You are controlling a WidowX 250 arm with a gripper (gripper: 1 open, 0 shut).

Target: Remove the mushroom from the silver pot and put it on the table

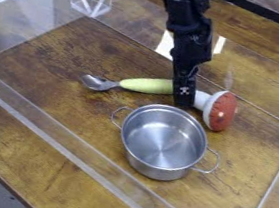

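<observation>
Shiny and empty, the silver pot (pixel 165 141) sits on the table (pixel 51 80). We see the mushroom (pixel 218 109) lying beside it. Our gripper (pixel 182 91) is closed, holding nothing. It could bump the mushroom and roll it away.

We can read only one small white mark, seemingly an "X", low on the black robot gripper (pixel 182 90); no other text shows.

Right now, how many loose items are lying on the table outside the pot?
2: the mushroom right of the gripper and the spoon with the yellow-green handle to its left. The silver pot looks empty.
</observation>
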